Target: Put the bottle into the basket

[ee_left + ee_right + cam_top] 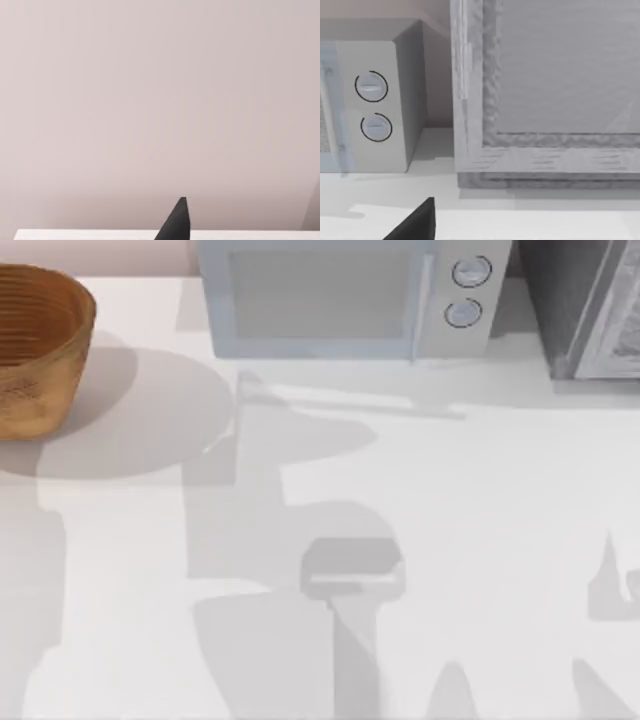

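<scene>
The round tan wicker basket (35,350) stands at the table's far left corner, cut off by the left edge of the top view. The bottle is out of view. A dark tip of my left gripper (175,222) pokes up in the left wrist view, in front of a plain pinkish wall and above a strip of white table edge. In the right wrist view a dark tip of my right gripper (415,222) sits low over the white table, facing the appliances at the back.
A pale microwave (340,300) with two round knobs (372,105) stands at the back middle. A grey framed cabinet (590,310) stands at the back right, close beside it. Arm shadows lie across the white table (480,490).
</scene>
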### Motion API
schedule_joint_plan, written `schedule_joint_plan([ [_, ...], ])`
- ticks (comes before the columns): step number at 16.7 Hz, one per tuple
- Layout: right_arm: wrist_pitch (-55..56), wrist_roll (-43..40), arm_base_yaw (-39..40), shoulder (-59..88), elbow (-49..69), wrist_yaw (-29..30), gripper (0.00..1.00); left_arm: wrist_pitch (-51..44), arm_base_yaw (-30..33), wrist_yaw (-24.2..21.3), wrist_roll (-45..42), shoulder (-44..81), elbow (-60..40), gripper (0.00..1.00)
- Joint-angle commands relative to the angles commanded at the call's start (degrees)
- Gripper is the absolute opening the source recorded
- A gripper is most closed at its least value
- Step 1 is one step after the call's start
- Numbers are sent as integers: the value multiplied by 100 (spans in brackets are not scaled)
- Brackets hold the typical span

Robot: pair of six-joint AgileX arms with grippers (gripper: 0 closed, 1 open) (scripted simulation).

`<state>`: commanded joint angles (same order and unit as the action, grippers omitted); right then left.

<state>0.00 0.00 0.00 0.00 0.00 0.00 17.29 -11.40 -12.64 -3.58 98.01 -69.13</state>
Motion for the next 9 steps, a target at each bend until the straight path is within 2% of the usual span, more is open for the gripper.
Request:
schedule_joint_plan([
  [3, 0, 0, 0, 0, 0, 0, 100, 0, 0, 0, 0, 0, 0, 98],
  [9, 0, 0, 0, 0, 0, 0, 100, 0, 0, 0, 0, 0, 0, 100],
])
